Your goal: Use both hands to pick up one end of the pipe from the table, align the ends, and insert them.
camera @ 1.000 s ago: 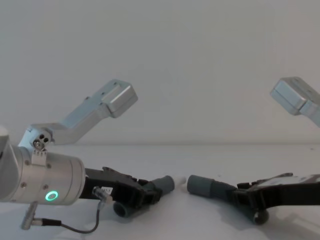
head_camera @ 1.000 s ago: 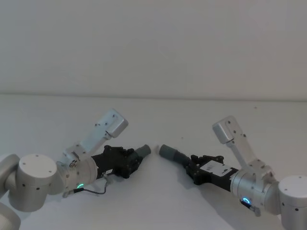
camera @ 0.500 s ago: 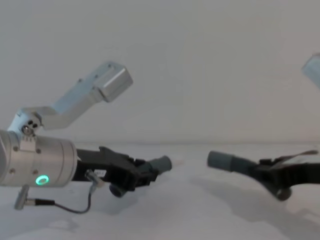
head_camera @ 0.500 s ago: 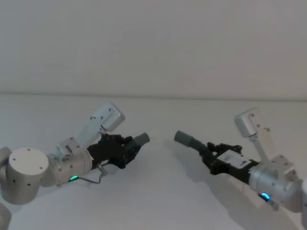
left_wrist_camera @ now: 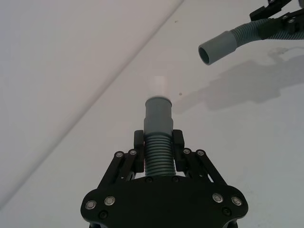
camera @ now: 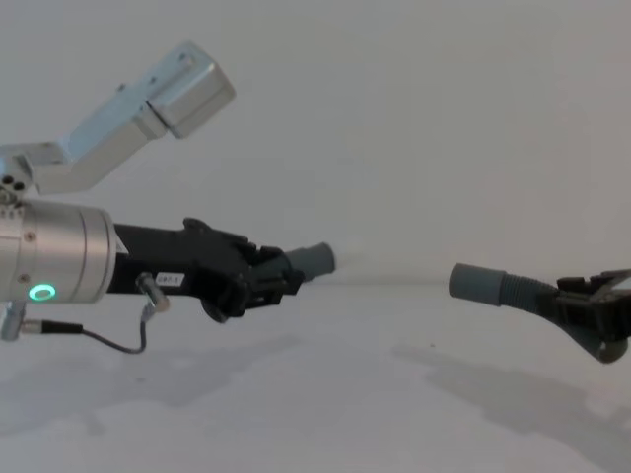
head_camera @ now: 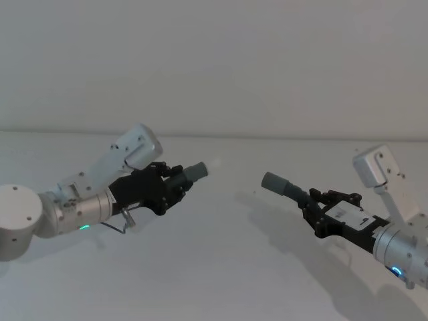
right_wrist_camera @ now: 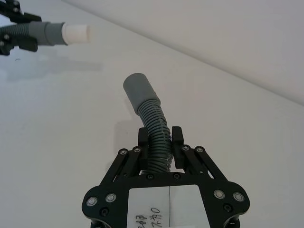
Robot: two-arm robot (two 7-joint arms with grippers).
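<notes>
Both hose pieces now hang above the surface [head_camera: 214, 274], farther apart than a second ago. The left gripper [head_camera: 172, 184] has its fingers [left_wrist_camera: 138, 148] clamped on the white-tipped piece [head_camera: 195, 172], the right gripper [head_camera: 311, 200] on the wider piece [head_camera: 277, 184]; aligning and inserting remain.

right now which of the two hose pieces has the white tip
The left hose piece, held by the left gripper: a whitish tip sticks out of its grey cuff. The right hose piece, in the right gripper, ends in a plain open cuff.
</notes>
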